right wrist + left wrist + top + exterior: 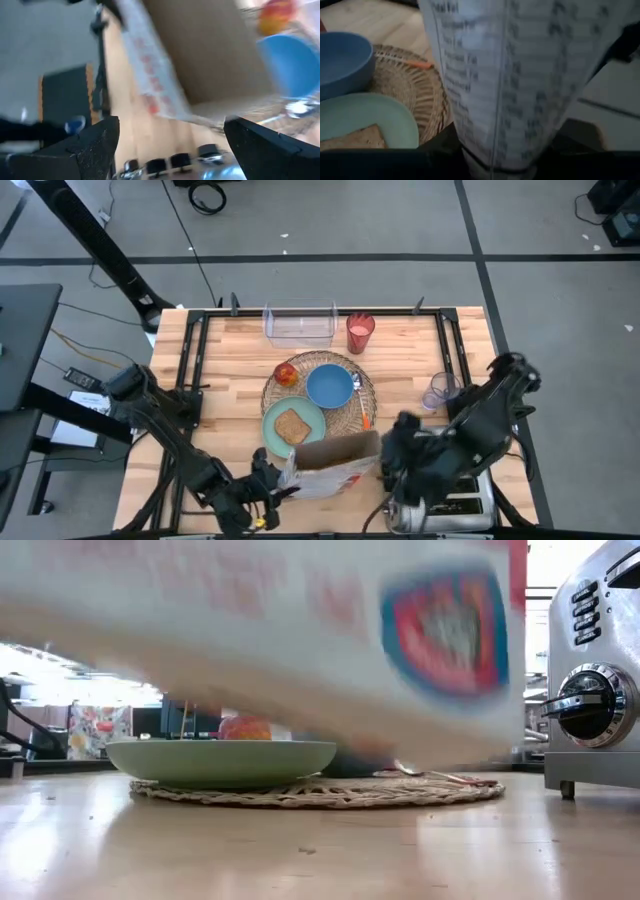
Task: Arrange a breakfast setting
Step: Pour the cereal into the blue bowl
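A cardboard cereal box hangs over the table's near edge, just in front of the round wicker placemat. My left gripper is shut on its left end. My right gripper stands open beside the box's right end, apart from it, with its fingers wide in the right wrist view. On the placemat rest a mint-green plate with a toast slice, a blue bowl, a red-yellow apple and an orange-handled utensil. A red cup stands behind them. My left gripper pinches the box's left end between its two fingers, with the printed nutrition panel facing the wrist. The fingers come from the table's left near side, slanting slightly down. The box is lifted clear of the table, its length running toward the right.
A chrome toaster stands at the near right corner, under my right arm. A clear plastic tub sits at the far edge beside the cup. A small clear glass stands right of the placemat. Bare wood lies left of the placemat.
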You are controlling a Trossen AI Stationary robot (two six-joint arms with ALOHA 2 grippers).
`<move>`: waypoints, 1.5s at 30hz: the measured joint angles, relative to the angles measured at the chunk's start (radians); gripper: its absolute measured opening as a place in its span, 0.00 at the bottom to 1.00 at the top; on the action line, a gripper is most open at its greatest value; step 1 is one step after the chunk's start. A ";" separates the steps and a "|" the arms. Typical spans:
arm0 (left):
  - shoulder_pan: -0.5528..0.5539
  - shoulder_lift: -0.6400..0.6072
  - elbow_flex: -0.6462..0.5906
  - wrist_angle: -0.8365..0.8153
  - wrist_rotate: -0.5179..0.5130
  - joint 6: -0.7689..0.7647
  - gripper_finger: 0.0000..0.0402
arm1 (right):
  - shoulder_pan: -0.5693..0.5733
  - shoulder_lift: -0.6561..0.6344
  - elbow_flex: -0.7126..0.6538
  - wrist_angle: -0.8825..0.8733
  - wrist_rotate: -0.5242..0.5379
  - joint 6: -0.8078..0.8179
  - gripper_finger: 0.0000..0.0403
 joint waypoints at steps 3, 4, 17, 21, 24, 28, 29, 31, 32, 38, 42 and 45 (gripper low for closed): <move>0.000 -0.068 0.000 0.004 -0.003 0.033 0.35 | 0.000 -0.064 -0.012 -0.032 0.065 0.060 0.90; 0.002 -0.090 0.000 0.006 -0.006 0.041 0.35 | 0.000 -0.085 -0.020 -0.039 0.080 0.073 0.90; 0.050 -0.276 0.001 0.083 -0.044 0.218 0.29 | 0.067 -0.261 -0.279 0.032 0.282 0.211 0.90; 0.053 -0.317 0.001 0.207 -0.045 0.336 0.28 | 0.077 -0.273 -0.389 0.159 0.282 0.186 0.90; 0.053 -0.350 0.001 0.314 -0.045 0.451 0.28 | 0.077 -0.271 -0.459 0.304 0.244 0.128 0.91; 0.053 -0.384 0.001 0.457 -0.045 0.615 0.28 | 0.058 -0.271 -0.475 0.532 0.233 -0.012 0.93; 0.053 -0.392 0.001 0.485 -0.047 0.655 0.28 | 0.050 -0.274 -0.465 0.574 0.232 -0.051 0.94; 0.053 -0.406 0.002 0.530 -0.045 0.713 0.28 | 0.029 -0.288 -0.440 0.637 0.230 -0.102 0.95; 0.053 -0.412 0.002 0.546 -0.040 0.742 0.28 | 0.019 -0.299 -0.425 0.651 0.230 -0.126 0.95; 0.053 -0.419 0.002 0.675 -0.018 0.885 0.28 | -0.021 -0.357 -0.377 0.665 0.266 -0.256 0.95; 0.053 -0.420 0.002 0.767 -0.015 0.957 0.28 | -0.034 -0.377 -0.377 0.703 0.292 -0.360 0.95; 0.063 -0.420 0.002 0.831 0.001 1.006 0.28 | -0.036 -0.389 -0.377 0.739 0.362 -0.437 0.95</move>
